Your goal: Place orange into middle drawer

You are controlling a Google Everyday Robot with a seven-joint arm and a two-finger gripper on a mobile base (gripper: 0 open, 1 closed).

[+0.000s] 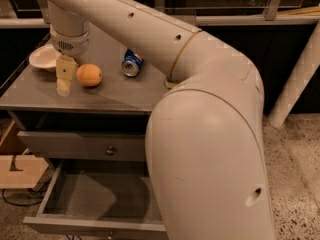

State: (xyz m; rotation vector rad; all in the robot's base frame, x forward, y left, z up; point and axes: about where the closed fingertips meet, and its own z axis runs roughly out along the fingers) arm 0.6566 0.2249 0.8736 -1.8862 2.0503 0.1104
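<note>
The orange [89, 75] lies on the grey cabinet top [115, 91], left of the middle. My gripper [65, 81] hangs down from the wrist [69, 39], its tip above the cabinet top just left of the orange, with a small gap between them. It holds nothing that I can see. The middle drawer [95, 196] stands pulled out below, and its grey inside is bare. The upper knobbed drawer [111, 150] above it is closed.
A white bowl [43, 58] sits at the top's back left, behind the gripper. A blue soda can [132, 64] lies right of the orange. My big arm [210, 149] covers the cabinet's right side. A cardboard box [20, 169] stands on the floor at left.
</note>
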